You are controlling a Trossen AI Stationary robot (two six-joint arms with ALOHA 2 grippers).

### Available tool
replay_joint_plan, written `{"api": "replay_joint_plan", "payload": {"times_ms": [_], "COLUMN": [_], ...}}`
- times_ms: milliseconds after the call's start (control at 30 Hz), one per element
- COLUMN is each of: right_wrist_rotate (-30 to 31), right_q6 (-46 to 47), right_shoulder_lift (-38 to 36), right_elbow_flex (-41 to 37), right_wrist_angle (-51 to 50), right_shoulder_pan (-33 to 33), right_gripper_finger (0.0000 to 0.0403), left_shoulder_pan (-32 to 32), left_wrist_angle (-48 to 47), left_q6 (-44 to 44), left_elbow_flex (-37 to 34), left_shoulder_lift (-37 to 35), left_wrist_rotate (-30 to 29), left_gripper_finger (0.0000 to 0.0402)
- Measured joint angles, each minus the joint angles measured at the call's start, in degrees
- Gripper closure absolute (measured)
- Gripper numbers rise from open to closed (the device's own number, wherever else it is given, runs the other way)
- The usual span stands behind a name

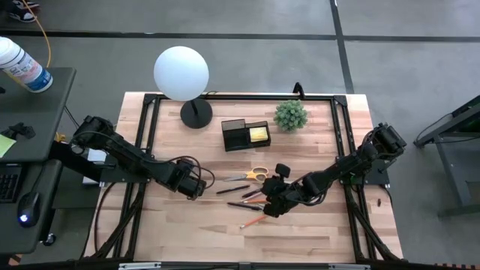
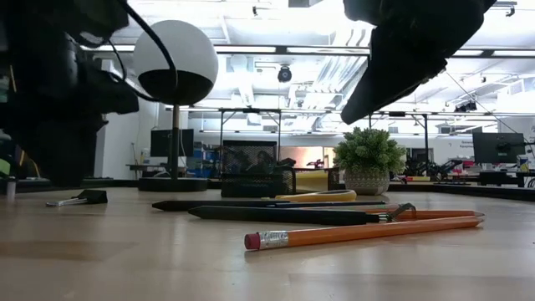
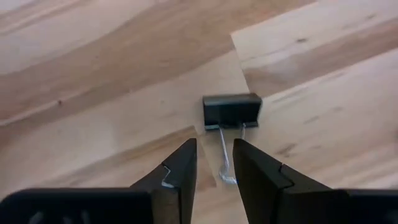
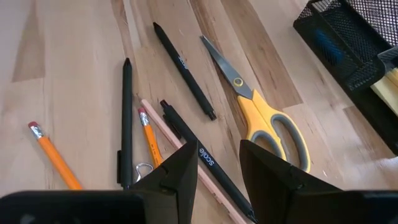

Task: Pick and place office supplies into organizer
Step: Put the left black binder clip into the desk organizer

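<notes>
Left wrist view: binder clip (image 3: 231, 111) (wire handles) between jaws

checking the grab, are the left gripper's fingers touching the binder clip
Apart. In the left wrist view the left gripper straddles the binder clip's wire handles, with wood visible on both sides.

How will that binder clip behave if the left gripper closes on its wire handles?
The binder clip looks small and probably light, so it may slide on the smooth table. Its wire handles are thin and likely pivot, so the body could swing once the left gripper lifts. It lies flat, so rolling seems unlikely.
</notes>
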Motion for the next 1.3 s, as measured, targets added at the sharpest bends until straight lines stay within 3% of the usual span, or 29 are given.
{"api": "replay_joint_plan", "payload": {"times_ms": [333,1300], "right_wrist_rotate": [0.35,1.43], "right_q6": [0.37,0.44], "right_shoulder_lift": [0.0,0.0], "right_elbow_flex": [0.0,0.0], "right_wrist_angle": [0.65,0.79], "right_shoulder_pan": [0.0,0.0], "right_gripper_finger": [0.0284,0.0284], "left_shoulder_pan": [5.49,5.4], "left_wrist_angle": [2.58,1.98], "left_q6": [8.63,11.24], "left_elbow_flex": [0.02,0.07], "left_shoulder_lift": [0.45,1.17], "left_wrist_rotate": [4.15,8.8], "left_gripper_finger": [0.031,0.0314]}}
